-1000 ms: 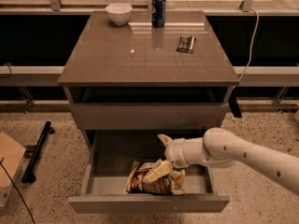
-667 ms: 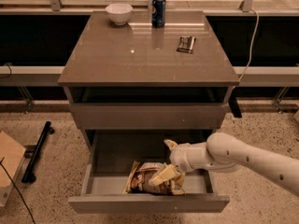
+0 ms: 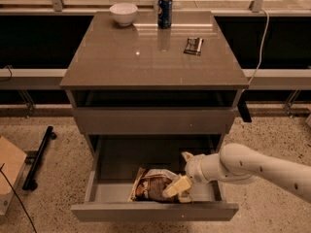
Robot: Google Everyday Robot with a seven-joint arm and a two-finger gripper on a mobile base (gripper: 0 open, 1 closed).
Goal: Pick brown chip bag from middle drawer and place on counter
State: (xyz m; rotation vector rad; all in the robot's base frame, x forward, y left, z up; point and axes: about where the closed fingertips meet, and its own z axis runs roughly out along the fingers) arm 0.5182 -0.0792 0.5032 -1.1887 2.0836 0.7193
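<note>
The brown chip bag lies flat in the open middle drawer, near its front and a little right of centre. My gripper reaches in from the right on a white arm and sits over the bag's right end. It is open, with one cream finger down on the bag and the other up behind it. The bag's right edge is hidden by the gripper. The glossy counter is above, on top of the cabinet.
On the counter stand a white bowl, a blue can and a small dark flat wrapper. A shut grey drawer front is above the open drawer. A black bar and cardboard lie on the floor to the left.
My gripper has moved down and slightly to the right, deeper into the drawer, onto the bag's right end. The bag has not moved.
</note>
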